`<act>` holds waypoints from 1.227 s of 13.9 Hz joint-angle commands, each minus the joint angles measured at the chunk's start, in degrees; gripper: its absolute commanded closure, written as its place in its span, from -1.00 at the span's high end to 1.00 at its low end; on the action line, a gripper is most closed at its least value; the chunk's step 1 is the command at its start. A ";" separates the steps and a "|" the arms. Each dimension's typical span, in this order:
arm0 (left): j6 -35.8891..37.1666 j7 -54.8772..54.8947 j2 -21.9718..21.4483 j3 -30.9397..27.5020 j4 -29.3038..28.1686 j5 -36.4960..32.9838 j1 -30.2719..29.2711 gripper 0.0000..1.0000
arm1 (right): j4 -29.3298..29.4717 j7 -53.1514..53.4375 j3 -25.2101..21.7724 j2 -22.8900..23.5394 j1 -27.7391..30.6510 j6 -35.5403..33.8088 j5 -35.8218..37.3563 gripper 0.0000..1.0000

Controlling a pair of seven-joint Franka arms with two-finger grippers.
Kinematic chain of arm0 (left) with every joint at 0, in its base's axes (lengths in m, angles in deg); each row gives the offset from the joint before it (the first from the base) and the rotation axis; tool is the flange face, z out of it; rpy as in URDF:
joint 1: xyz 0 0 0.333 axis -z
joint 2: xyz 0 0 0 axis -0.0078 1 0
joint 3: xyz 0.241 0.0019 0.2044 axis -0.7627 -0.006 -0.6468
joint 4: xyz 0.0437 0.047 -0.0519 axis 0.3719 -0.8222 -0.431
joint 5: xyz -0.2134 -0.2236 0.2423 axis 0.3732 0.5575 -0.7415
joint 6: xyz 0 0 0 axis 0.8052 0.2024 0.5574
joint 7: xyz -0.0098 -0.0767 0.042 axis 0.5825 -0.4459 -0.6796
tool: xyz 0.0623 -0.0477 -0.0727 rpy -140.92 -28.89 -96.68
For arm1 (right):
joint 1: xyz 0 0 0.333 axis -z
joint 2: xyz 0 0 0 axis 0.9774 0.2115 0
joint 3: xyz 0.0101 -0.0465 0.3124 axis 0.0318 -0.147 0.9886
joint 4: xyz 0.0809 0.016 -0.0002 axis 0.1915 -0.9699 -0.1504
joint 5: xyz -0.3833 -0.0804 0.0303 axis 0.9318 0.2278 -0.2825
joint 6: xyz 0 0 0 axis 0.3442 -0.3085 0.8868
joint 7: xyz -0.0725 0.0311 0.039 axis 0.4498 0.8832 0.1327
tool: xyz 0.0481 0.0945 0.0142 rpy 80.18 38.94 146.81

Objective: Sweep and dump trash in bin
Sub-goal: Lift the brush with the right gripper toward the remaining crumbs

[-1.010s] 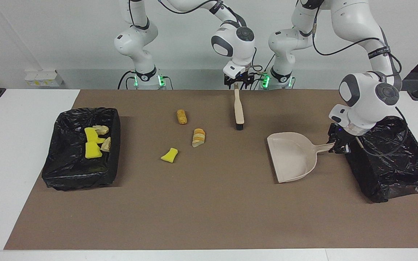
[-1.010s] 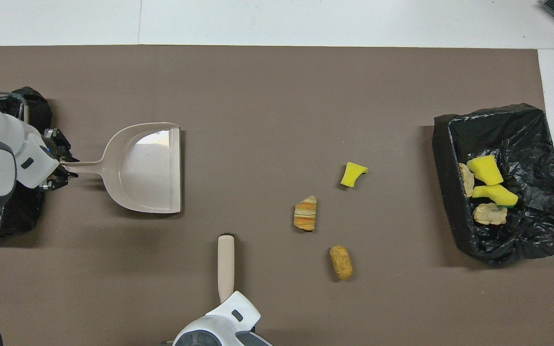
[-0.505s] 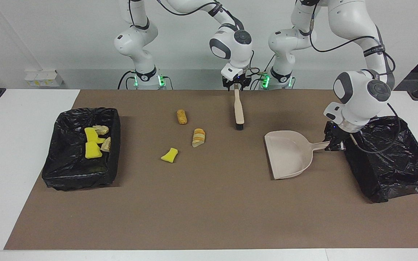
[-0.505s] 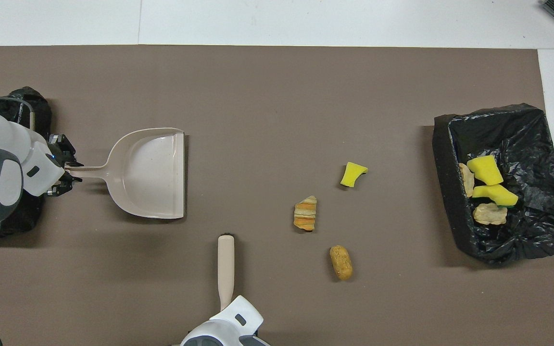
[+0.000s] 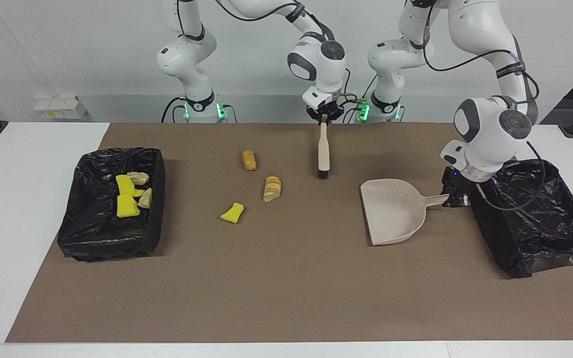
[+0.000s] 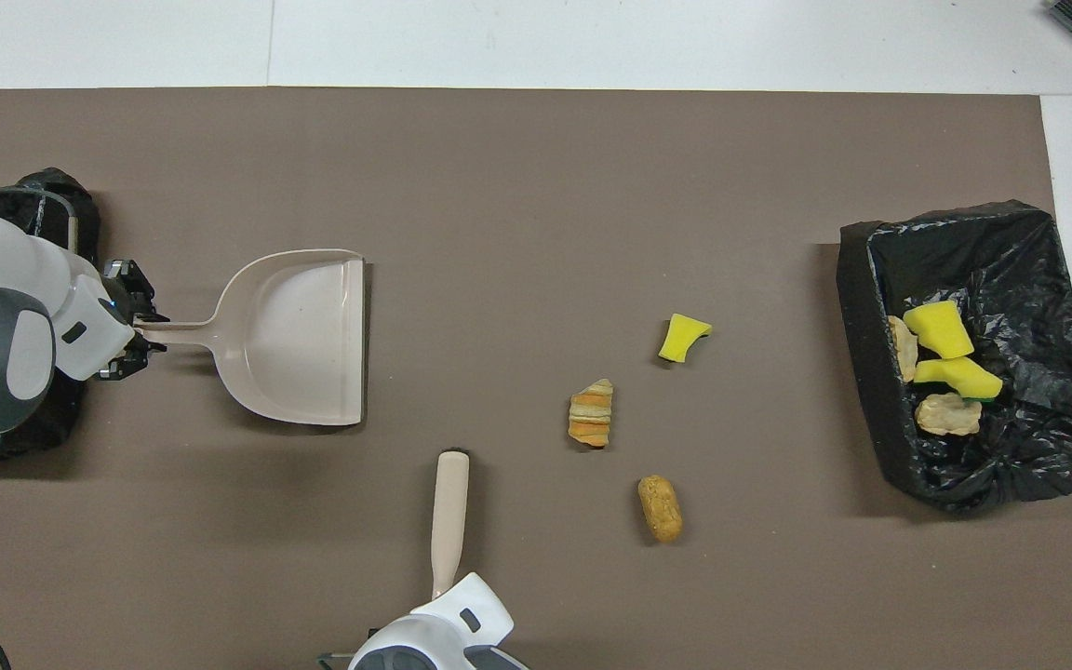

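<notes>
Trash [image 5: 249, 160] lies beside brush [image 5: 323, 151], pinched by right tool [image 5: 323, 118].

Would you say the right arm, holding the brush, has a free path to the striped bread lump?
Probably yes: the right gripper is shut on the brush, and only bare mat lies between its bristles and the striped bread lump.

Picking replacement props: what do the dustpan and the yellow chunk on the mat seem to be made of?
Dustpan: likely moulded plastic, beige, smooth with a faint sheen, thin one-piece walls. Yellow chunk: probably sponge foam, matte, with an irregular cut edge.
</notes>
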 commanded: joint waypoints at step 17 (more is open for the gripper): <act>-4.68 -24.10 -10.41 -0.49 -15.48 0.03 18.11 -1.00 | -21.06 6.77 -0.30 -30.32 16.67 -20.95 4.33 -1.00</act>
